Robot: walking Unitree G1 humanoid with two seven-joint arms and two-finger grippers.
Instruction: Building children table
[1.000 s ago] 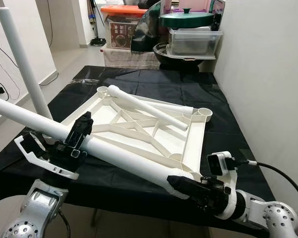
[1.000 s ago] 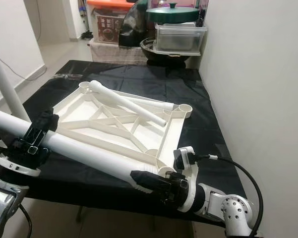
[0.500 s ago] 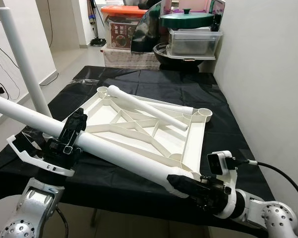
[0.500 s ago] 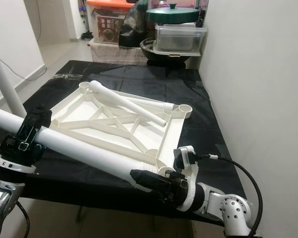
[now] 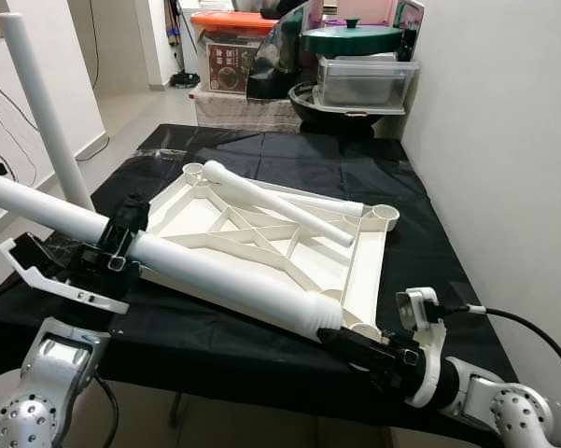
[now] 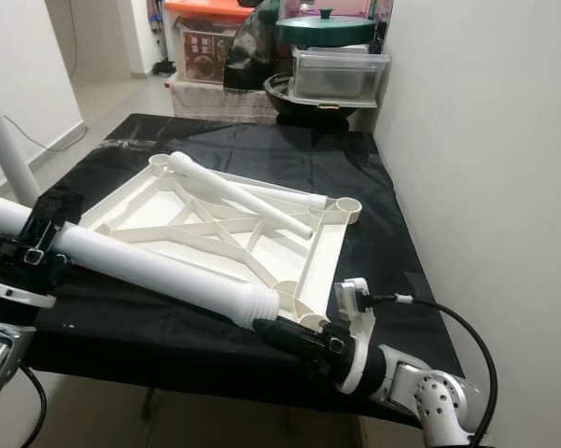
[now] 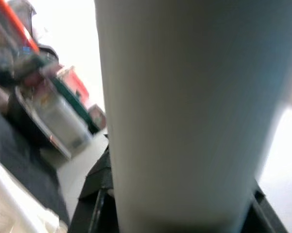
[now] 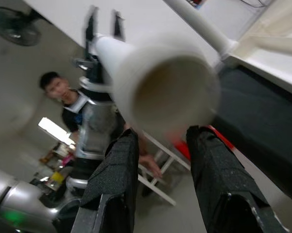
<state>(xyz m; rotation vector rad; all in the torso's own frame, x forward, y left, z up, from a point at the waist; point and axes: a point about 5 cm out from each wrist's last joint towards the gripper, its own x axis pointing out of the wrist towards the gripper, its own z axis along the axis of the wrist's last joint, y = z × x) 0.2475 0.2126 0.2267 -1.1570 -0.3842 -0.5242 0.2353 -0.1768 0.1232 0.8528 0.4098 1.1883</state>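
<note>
A white table top [image 5: 366,264] lies upside down on the black-covered table. One white leg [image 5: 47,121] stands upright at its near left corner, and a second leg [image 5: 280,201] lies loose across the frame. My left gripper [image 5: 119,245] is shut on a third long white leg [image 5: 224,280], holding it slantwise over the frame's near edge. That leg's ribbed end [image 5: 325,319] hangs just before the near right corner socket [image 5: 364,329]. My right gripper [image 5: 353,347] sits right behind that end. In the right wrist view its fingers [image 8: 114,174] stand open with the leg's hollow end [image 8: 170,92] just beyond them.
A white wall runs close along the right side. At the table's far end stand a clear box [image 5: 364,79], a green-lidded pot [image 5: 350,37] and an orange-lidded crate [image 5: 229,51]. A person [image 8: 63,94] shows in the right wrist view. Black cloth [image 5: 261,149] lies bare beyond the frame.
My left arm has drawn the long leg leftward. Its ribbed end has slid out of my right gripper's fingers, which no longer grip it.
</note>
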